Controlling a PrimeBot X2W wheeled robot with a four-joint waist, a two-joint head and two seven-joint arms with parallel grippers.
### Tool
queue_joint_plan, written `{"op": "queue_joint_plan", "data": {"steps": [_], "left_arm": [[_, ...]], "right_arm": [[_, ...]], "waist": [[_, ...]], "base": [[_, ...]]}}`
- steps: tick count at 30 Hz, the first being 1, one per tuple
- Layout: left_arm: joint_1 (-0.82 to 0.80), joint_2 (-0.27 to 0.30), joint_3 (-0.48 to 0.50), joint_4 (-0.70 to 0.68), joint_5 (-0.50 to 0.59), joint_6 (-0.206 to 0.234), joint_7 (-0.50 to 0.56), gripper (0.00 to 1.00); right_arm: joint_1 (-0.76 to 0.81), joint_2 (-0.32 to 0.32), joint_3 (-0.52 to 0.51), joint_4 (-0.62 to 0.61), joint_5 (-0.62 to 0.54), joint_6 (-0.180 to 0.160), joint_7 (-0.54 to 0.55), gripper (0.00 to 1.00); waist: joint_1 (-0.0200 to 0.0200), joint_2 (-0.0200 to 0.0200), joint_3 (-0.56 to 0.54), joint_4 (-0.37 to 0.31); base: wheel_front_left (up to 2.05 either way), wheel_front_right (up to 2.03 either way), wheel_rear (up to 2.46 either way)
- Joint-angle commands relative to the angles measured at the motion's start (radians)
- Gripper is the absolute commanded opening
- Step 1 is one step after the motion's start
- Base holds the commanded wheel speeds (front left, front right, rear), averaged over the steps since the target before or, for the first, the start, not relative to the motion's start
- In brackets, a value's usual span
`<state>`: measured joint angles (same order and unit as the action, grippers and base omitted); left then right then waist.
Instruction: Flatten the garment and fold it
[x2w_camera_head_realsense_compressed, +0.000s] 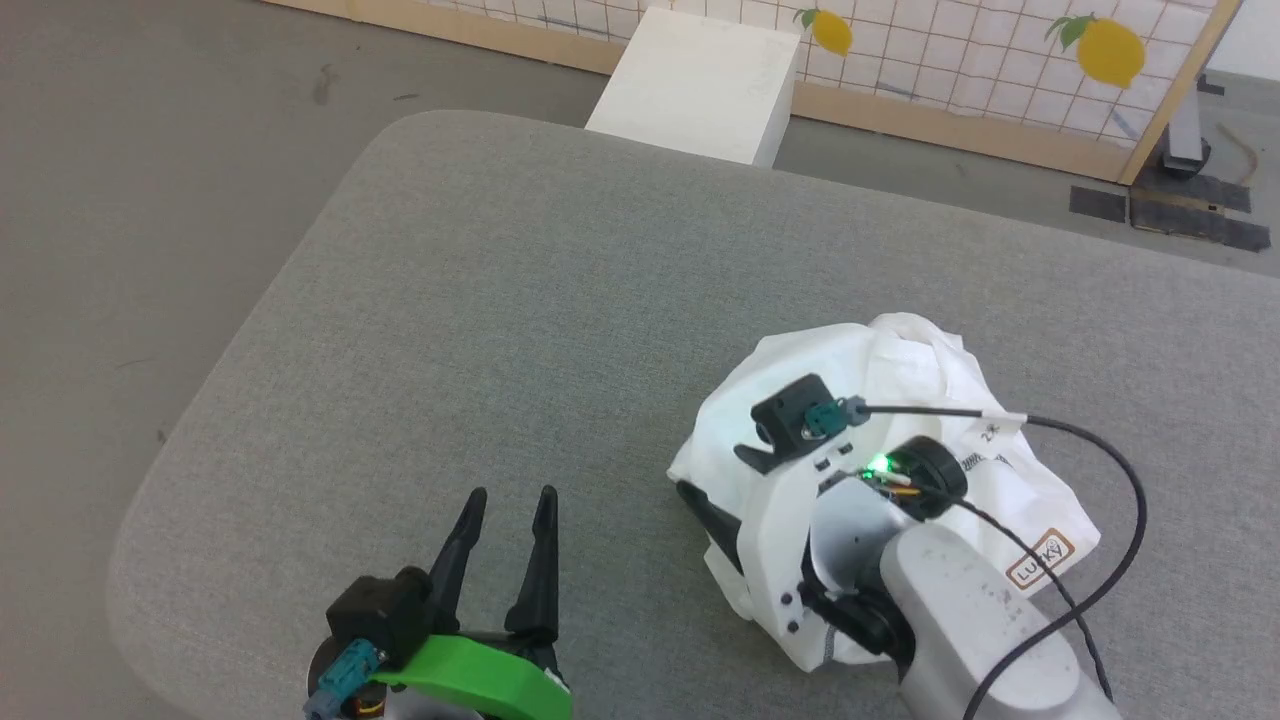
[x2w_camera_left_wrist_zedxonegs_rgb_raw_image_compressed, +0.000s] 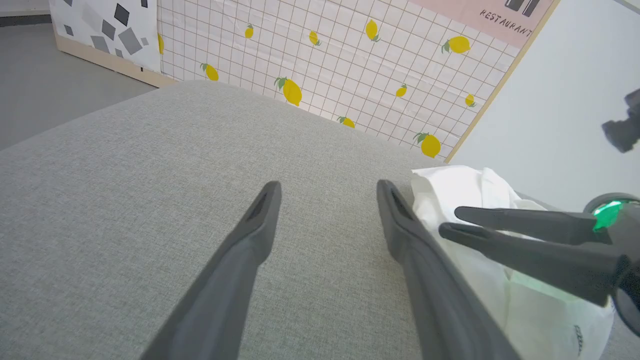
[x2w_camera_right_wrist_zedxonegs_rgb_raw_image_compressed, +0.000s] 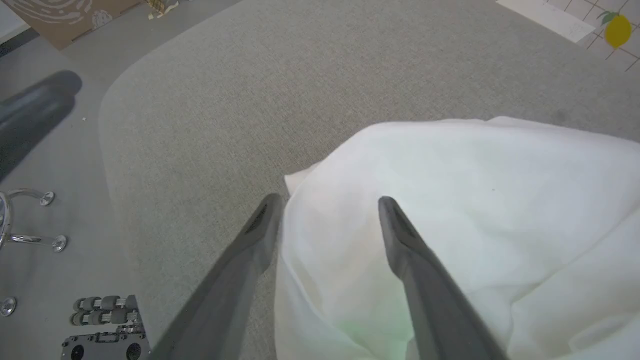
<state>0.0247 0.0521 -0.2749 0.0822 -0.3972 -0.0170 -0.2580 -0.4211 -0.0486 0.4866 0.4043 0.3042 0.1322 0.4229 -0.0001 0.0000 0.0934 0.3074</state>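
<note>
From where I stand, the crumpled white short-sleeved T-shirt (x2w_camera_head_realsense_compressed: 900, 365) lies in a heap at the lower right of the head view. It rests on a wide grey fabric-covered table (x2w_camera_head_realsense_compressed: 500, 300) with rounded corners, its tan-outlined logo patch (x2w_camera_head_realsense_compressed: 1040, 560) facing up. The right gripper (x2w_camera_right_wrist_zedxonegs_rgb_raw_image_compressed: 327, 205) is above the left edge of the heap, its dark fingers spread apart with no cloth between them. The left gripper (x2w_camera_head_realsense_compressed: 512, 500) hovers at the lower left over bare table, fingers apart too. A rigid white box (x2w_camera_head_realsense_compressed: 700, 85) stands at top centre.
</note>
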Motion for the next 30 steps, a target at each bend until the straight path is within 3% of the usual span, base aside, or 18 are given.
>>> {"op": "queue_joint_plan", "data": {"steps": [1,7,15,22,30], "left_arm": [[-0.013,-0.002,0.001,-0.002,-0.001,0.003,-0.004,1.0],[0.014,-0.002,0.029,-0.015,0.012,0.01,-0.004,1.0],[0.031,-0.002,0.035,-0.025,0.012,0.01,-0.004,1.0],[0.015,-0.002,0.015,-0.027,-0.003,0.013,-0.004,1.0],[-0.008,-0.002,0.011,-0.019,-0.005,0.011,-0.004,1.0]], "right_arm": [[-0.028,-0.002,-0.007,-0.003,0.012,-0.002,-0.017,1.0],[-0.041,-0.002,-0.095,-0.074,-0.016,-0.002,-0.026,1.0],[0.008,-0.076,-0.29,-0.243,-0.121,-0.002,0.129,1.0],[0.109,-0.068,-0.355,-0.313,-0.155,-0.002,0.28,1.0],[0.156,-0.048,-0.411,-0.272,-0.213,-0.002,0.308,1.0]], "waist": [[0.0001,0.0,-0.001,-0.001],[0.0001,0.0,-0.018,-0.048],[0.0001,0.0,-0.016,-0.1],[0.0001,0.0,0.011,-0.093],[0.0001,0.0,0.035,-0.043]], "base": [[0.0,0.0,0.0],[0.0,0.0,0.0],[0.0,0.0,0.0],[0.0,0.0,0.0],[0.0,0.0,0.0]]}}
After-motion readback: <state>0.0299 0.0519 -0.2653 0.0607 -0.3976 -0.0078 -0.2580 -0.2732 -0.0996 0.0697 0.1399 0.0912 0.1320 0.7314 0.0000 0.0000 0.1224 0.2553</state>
